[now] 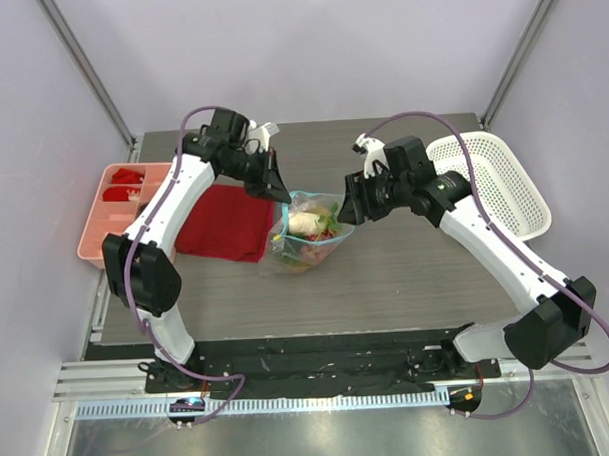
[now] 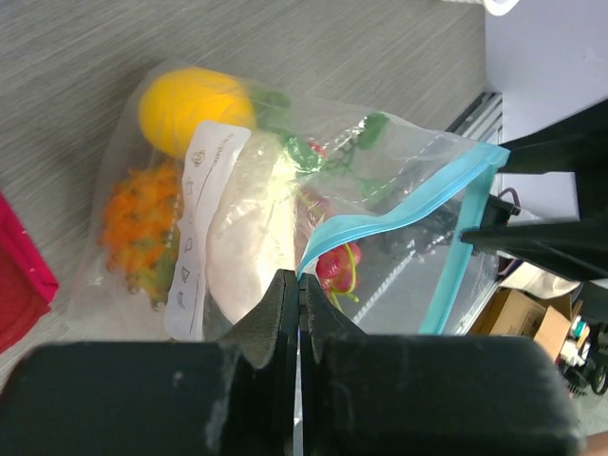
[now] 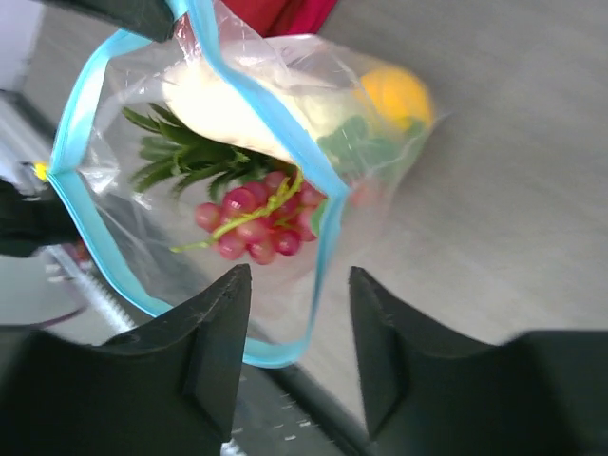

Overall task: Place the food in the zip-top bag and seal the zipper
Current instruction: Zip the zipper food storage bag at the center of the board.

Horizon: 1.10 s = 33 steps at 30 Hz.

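The clear zip-top bag (image 1: 307,233) sits mid-table with its mouth held up and open. Inside it are the food pieces: an orange (image 2: 190,106), a pineapple (image 2: 138,228), a cream-white radish (image 2: 252,228) and a red bunch (image 3: 252,223) with green leaves (image 3: 176,157). The teal zipper (image 2: 418,204) gapes. My left gripper (image 2: 302,278) is shut on the zipper's left end; in the top view it (image 1: 279,189) is at the bag's left corner. My right gripper (image 3: 299,285) is open, with the zipper strip (image 3: 323,256) passing between its fingers, at the bag's right corner (image 1: 346,209).
A folded red cloth (image 1: 224,223) lies just left of the bag. A pink divided tray (image 1: 119,209) stands at the far left edge. A white mesh basket (image 1: 493,181) stands at the back right.
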Each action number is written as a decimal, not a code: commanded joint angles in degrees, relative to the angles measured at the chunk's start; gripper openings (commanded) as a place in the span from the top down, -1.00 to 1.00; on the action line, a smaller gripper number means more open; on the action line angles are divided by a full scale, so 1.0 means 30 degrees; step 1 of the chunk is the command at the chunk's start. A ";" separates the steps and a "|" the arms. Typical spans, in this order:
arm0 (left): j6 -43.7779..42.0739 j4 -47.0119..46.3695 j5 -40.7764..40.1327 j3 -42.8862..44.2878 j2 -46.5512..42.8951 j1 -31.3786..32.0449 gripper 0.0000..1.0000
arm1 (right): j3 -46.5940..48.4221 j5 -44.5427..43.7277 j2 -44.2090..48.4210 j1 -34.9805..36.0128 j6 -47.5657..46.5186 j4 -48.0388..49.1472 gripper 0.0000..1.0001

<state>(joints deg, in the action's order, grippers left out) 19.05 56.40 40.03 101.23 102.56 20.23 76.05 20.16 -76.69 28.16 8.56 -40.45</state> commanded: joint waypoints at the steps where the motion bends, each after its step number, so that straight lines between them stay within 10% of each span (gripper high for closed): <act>1: -0.0431 -0.0314 0.1068 0.1265 -0.0526 0.0961 0.93 | -0.0593 0.5052 -0.0716 -0.1268 0.3383 0.0326 0.11; 4: -0.0578 -0.0110 0.1157 0.1968 -0.0175 0.1518 0.93 | -0.0917 0.6402 -0.0981 -0.1944 0.4558 0.0884 0.97; 12: -0.3063 0.1178 0.0080 0.4342 -0.0027 0.3304 0.71 | -0.2380 0.7254 0.1740 -0.3118 0.9157 0.4312 0.98; 17: -0.3860 0.0685 0.0747 0.2180 -0.1722 0.2491 0.24 | -0.3581 0.6259 0.1889 -0.3235 0.9333 0.3932 0.98; 25: -0.5849 -0.9057 -0.2848 -1.0266 -1.1854 0.1021 -0.89 | -0.4110 0.5819 0.2328 -0.3644 0.9569 0.3932 0.98; 33: -0.8602 -1.4925 0.0222 -1.7911 -1.6226 0.1166 -0.91 | -0.4257 0.6023 0.2300 -0.3909 1.0156 0.4253 0.98</act>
<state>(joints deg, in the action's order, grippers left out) -0.95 27.35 36.67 55.99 54.76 23.31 63.18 38.02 -71.59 16.64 37.58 -30.26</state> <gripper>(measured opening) 0.957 0.022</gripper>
